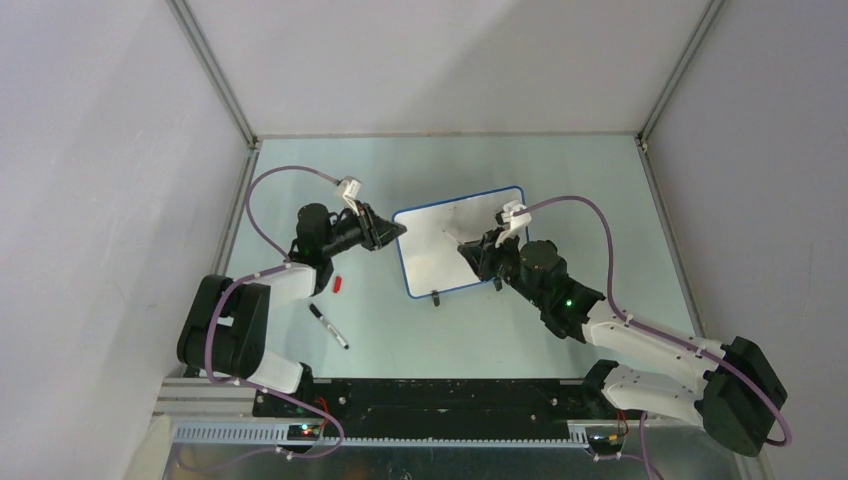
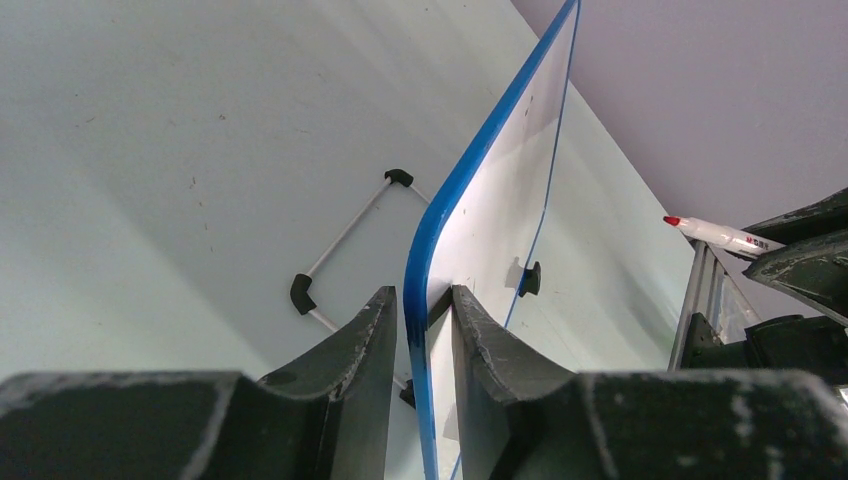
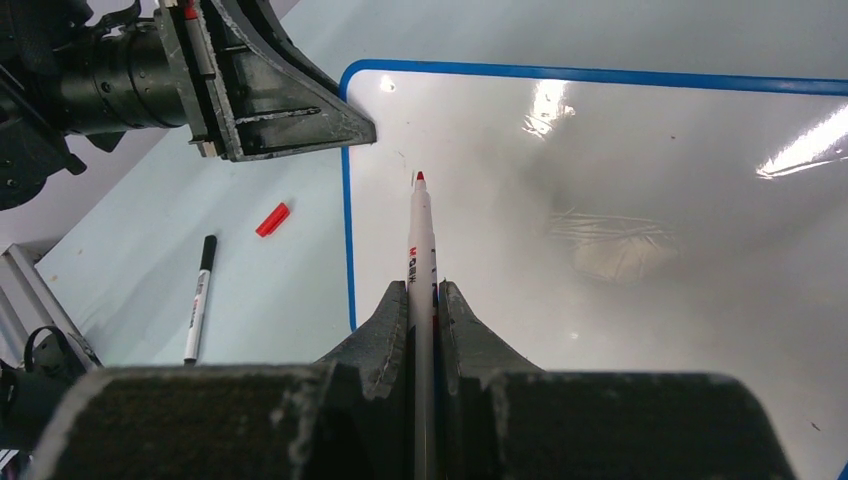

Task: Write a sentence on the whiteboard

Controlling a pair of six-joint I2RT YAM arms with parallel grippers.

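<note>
Right wrist | whiteboard (image 3: 650,300) glossy white, blue-rimmed | left tool (image 2: 423,300) clamps its edge | right tool (image 3: 424,288) grips red marker (image 3: 421,240)

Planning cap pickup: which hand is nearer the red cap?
Left. The left hand clamps the whiteboard edge past the red cap; the right hand holds the red marker over the board, farther.
</note>
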